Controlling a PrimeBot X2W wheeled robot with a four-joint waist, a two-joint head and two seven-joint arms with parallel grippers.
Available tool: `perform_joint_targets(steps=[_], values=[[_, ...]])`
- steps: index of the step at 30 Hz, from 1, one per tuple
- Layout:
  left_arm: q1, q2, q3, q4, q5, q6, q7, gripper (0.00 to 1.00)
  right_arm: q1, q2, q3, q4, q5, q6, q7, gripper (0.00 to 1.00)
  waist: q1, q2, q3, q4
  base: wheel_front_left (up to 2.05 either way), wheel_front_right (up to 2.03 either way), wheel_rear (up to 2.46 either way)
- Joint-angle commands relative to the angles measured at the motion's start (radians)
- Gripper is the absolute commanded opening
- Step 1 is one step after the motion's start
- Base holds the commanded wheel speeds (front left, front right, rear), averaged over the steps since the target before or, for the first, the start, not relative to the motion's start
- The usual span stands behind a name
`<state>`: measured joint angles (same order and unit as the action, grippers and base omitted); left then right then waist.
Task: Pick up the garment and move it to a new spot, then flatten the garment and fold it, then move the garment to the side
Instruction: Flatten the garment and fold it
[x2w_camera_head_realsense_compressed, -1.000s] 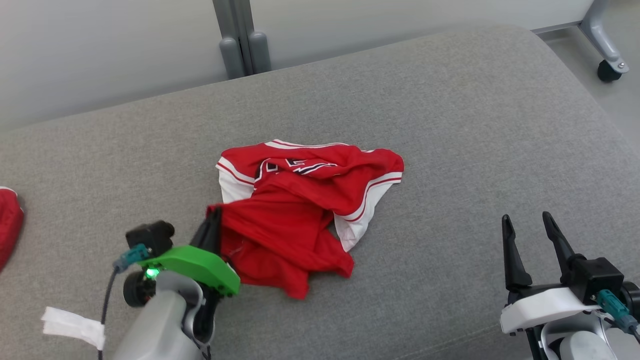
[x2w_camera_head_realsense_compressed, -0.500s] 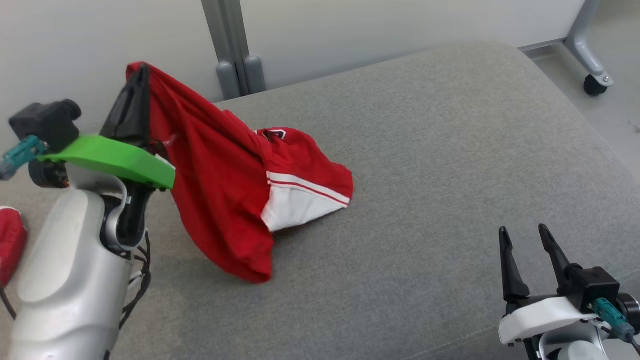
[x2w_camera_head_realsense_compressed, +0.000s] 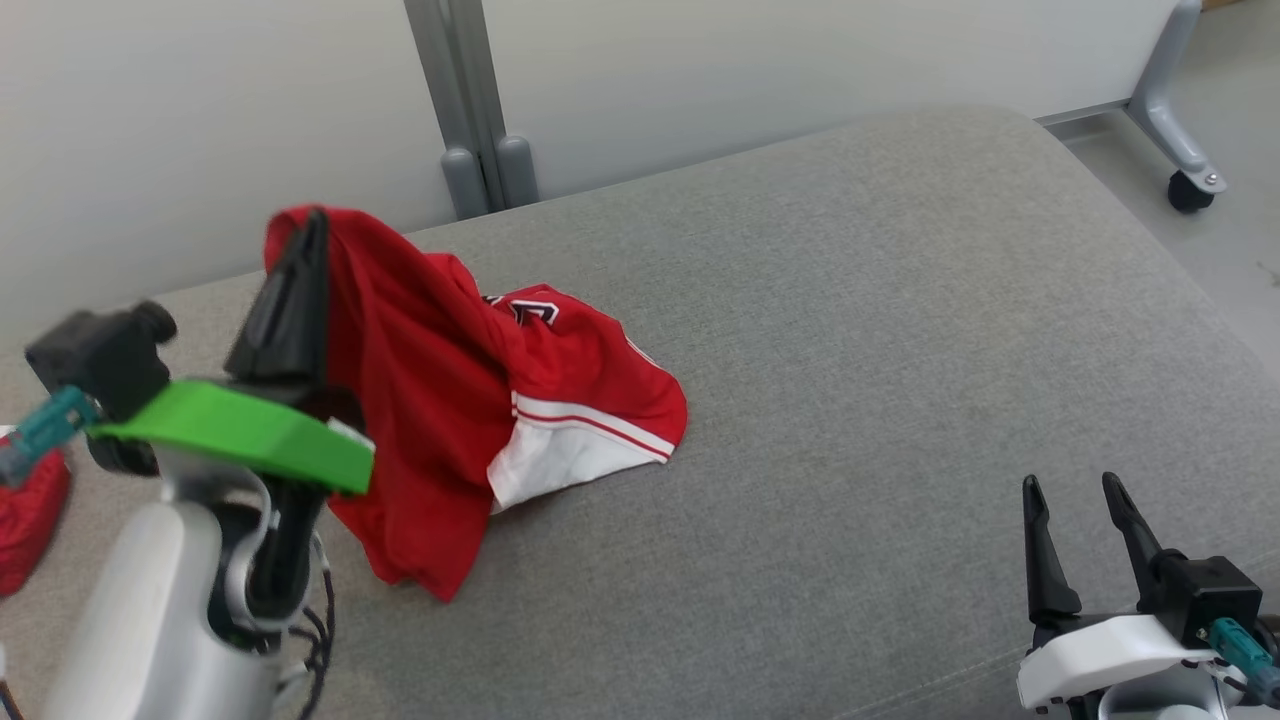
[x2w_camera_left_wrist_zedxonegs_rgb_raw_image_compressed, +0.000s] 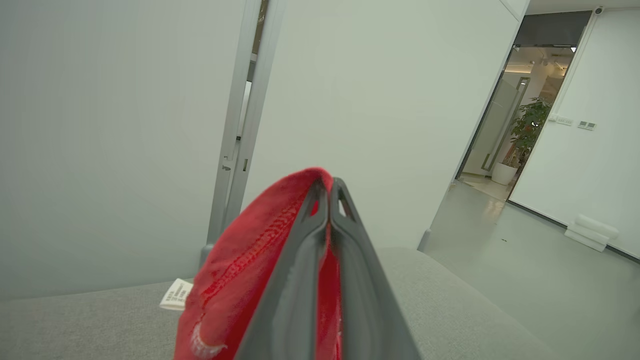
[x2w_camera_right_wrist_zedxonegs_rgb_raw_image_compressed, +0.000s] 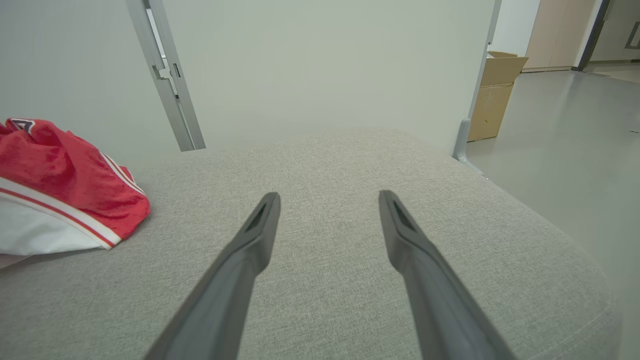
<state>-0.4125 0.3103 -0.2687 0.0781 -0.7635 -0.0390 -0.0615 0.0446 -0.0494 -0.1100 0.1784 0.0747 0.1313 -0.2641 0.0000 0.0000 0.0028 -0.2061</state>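
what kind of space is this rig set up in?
Probably an office or lab: pale partition panels on a wheeled foot, a cardboard box on a smooth floor, and a potted plant beyond a doorway.

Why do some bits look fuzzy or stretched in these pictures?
Head view: the left gripper and its green mount look slightly smeared, and the garment throws a soft shadow on the sofa. Left wrist view: the fingers near the lens are soft and the wall post leans. Right wrist view: even light, the right gripper looms large.
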Motion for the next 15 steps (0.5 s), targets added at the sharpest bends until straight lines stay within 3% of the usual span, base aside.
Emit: perform_joint_targets(steps=[1,8,15], values=[[0.071,-0.007,-0.011,-0.033,-0.019,0.006,0.005,0.00,0.015,-0.002,-0.003,-0.001,-0.004,-0.001,-0.001,1.00,0.0000,0.0000,-0.004,0.013,0.00,0.00,0.00],[0.407,-0.052,-0.110,-0.149,-0.084,0.004,0.020,0.00,0.037,-0.002,-0.009,0.003,-0.014,-0.001,-0.001,1.00,0.0000,0.0000,-0.011,0.078,0.00,0.00,0.00],[0.575,-0.080,-0.237,-0.001,-0.041,-0.021,-0.006,0.00,0.024,-0.002,-0.004,0.006,-0.029,-0.001,-0.001,1.00,0.0000,0.0000,-0.014,0.156,0.00,0.00,0.00]])
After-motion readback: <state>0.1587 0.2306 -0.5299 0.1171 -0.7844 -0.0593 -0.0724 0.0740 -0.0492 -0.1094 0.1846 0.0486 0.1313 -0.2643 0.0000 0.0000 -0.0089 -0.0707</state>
